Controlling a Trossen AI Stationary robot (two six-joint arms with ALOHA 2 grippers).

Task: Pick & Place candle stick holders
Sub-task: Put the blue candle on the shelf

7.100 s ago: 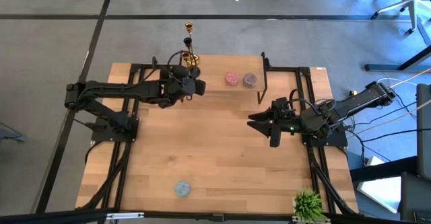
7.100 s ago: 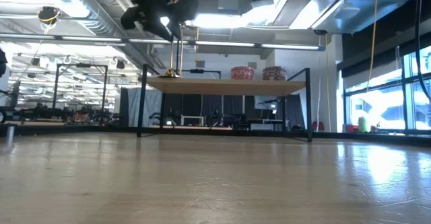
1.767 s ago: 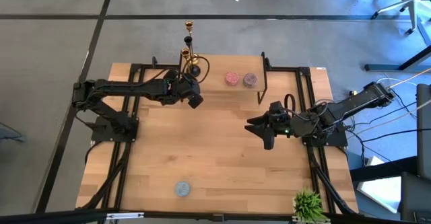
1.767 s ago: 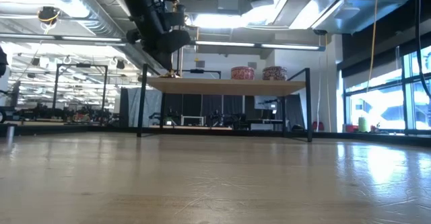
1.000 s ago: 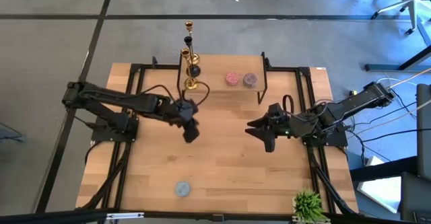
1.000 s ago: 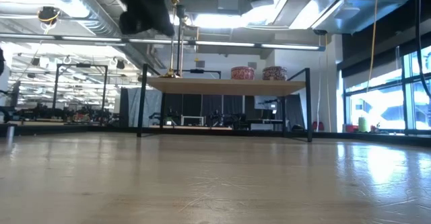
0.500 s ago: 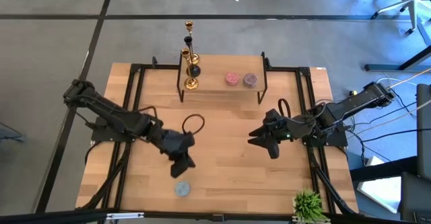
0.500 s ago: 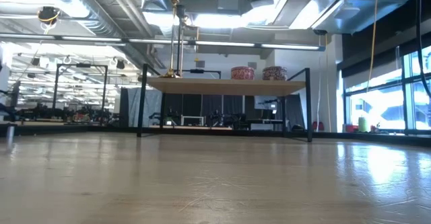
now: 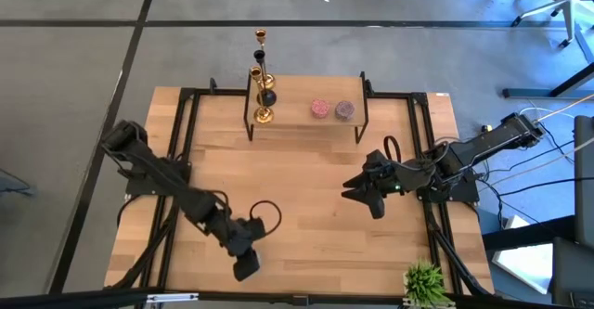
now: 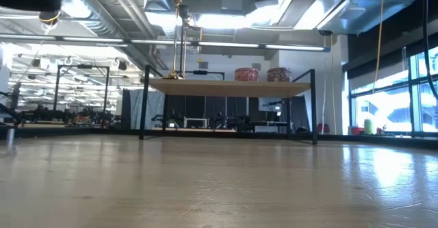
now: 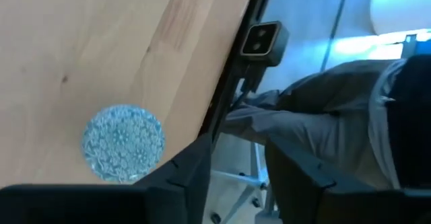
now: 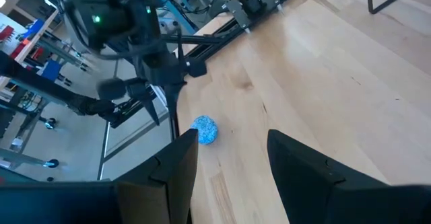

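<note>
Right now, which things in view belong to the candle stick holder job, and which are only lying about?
Belong to the job:
- candle stick holders, two gold and one black, standing at the left end of the raised shelf
- left gripper, near the table's front edge
- right gripper, waiting at mid-table

Only lying about:
- one pink and one dark purple patterned jar on the shelf
- blue patterned disc
- green plant

The high view looks straight down on the whole pale wooden table (image 9: 316, 188); the low view sits at table-top height, facing level across the boards to the black-framed wooden shelf (image 10: 229, 86); each wrist view looks forward past its own dark fingers; both wrist views share the round blue patterned disc (image 11: 123, 143) (image 12: 205, 130), close ahead of the left pincer, farther beyond the right.
</note>
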